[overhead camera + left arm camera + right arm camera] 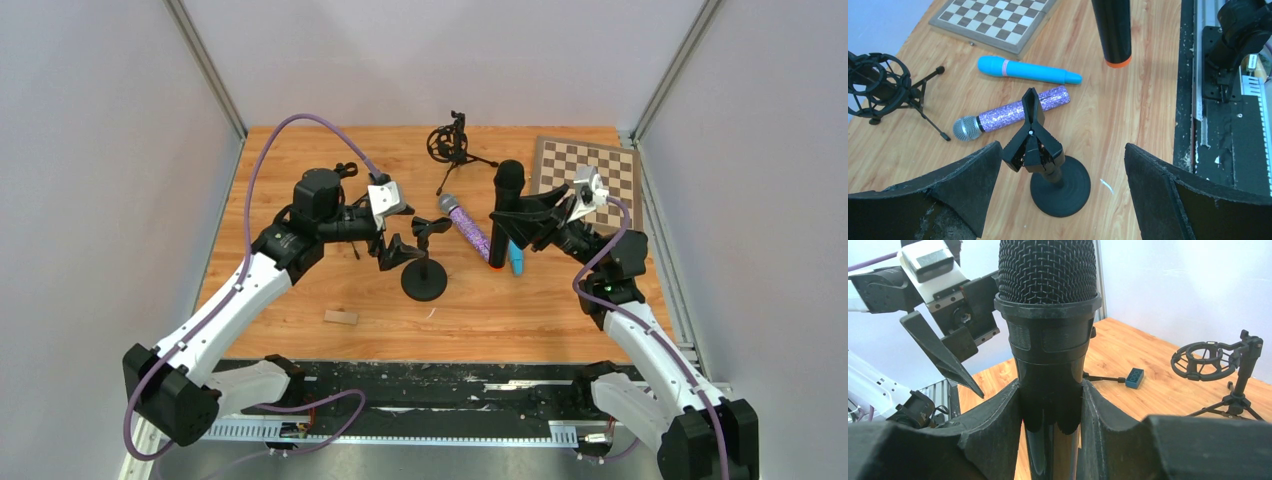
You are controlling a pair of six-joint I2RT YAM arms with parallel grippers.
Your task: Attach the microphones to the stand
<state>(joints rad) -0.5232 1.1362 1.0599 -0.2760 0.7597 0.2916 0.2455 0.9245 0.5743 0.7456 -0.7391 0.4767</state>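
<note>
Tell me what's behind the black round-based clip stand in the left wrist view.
The purple glitter microphone with a silver mesh head lies behind the black clip stand; its clip hides part of the body. Beyond lies the light blue microphone.

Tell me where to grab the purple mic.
Take the purple mic by its glitter handle, nearer the head, from straight above with jaws across it. It lies flat on the table, and the blue mic lies close beside its tail end.
</note>
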